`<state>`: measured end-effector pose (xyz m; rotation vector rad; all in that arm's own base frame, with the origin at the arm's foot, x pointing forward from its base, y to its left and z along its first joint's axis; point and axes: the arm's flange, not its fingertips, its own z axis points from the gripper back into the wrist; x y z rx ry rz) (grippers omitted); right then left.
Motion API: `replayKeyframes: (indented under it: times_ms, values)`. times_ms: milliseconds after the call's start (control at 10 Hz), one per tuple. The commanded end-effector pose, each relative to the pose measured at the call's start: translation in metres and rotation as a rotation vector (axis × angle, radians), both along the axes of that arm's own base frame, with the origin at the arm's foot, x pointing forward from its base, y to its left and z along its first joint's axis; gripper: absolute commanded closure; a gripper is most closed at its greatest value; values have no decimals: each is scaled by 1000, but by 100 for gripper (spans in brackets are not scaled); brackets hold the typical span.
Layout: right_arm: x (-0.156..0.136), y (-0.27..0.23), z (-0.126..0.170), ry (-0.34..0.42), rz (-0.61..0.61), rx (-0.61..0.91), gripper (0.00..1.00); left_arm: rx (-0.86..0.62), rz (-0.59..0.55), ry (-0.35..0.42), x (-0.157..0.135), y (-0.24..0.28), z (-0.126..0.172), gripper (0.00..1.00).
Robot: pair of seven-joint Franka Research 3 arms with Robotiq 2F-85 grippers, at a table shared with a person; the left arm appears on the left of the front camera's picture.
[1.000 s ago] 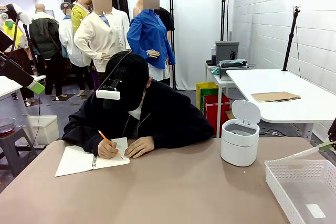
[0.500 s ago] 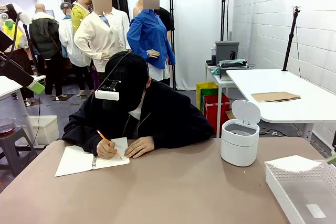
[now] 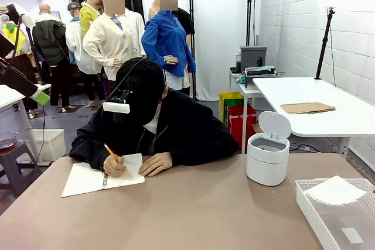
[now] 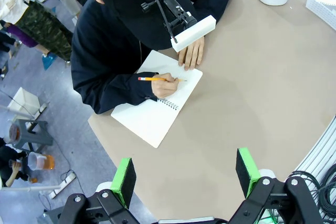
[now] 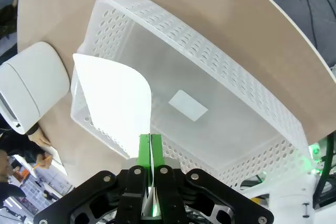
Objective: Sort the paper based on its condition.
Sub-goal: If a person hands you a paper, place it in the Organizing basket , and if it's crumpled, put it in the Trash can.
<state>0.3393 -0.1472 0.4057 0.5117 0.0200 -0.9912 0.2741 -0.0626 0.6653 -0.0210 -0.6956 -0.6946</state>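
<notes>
Green-padded left gripper [image 4: 185, 174]: jaws spread wide with nothing between them, held high over the near left part of the table [image 3: 193, 215].
Notebook [image 3: 88, 178]: lay open at the far left, and the person's hand [image 3: 115, 166] was writing in it with a pencil.
Bin [image 3: 267, 156]: stood lid-up, right of centre, just left of the basket.
Paper [image 5: 113, 103]: one sheet hung over the far left end of the basket [image 3: 304, 203], at the table's near right. Its lower edge was in the claw and its free end reached toward the bin.
Right gripper [image 5: 150, 153]: pads clenched flat on that edge.
Step in hand: placing a sheet judged good into the basket rather than the bin, as it seemed.
Next move: likely lower the sheet inside the walls, level it, then release so it would settle flat on the floor without catching the rim.
Paper's look: white, thin and limp, bowed in one smooth curl, with no crease visible. I could not tell whether any edge was torn.
</notes>
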Motion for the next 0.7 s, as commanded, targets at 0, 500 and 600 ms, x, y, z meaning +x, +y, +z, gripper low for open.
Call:
replayKeyframes:
  times_ms: [0, 500, 600]
  values:
    - [-48, 35, -39, 56, -15, 2, 100, -1, -5, 9, -1, 1, 1, 0]
    - [-49, 33, -50, 70, -69, -10, 100, -1, -5, 9, -1, 1, 1, 0]
    - [-49, 33, -48, 63, -55, -21, 100, -1, -5, 9, -1, 1, 1, 0]
